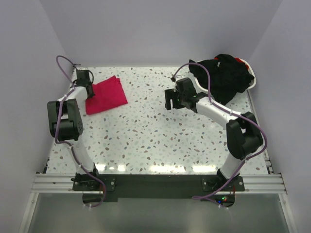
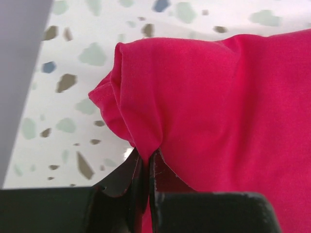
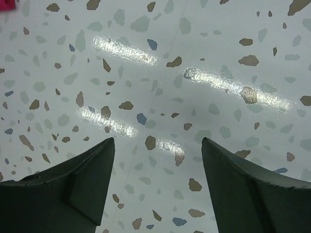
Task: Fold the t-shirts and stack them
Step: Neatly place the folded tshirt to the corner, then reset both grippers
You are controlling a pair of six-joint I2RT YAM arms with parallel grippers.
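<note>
Pinkish-red t-shirt point(image 2: 218, 111): soft, light, limp, likely handling best by its folded edge, where the left gripper point(image 2: 147, 162) is pinching it; right gripper point(image 3: 158, 165) is hovering spread, empty.

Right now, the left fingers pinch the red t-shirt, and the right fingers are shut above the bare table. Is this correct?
Not quite. The right fingers are open, not shut: the right wrist view shows a wide gap between them above the bare table. The left fingers do pinch the red t-shirt.
</note>
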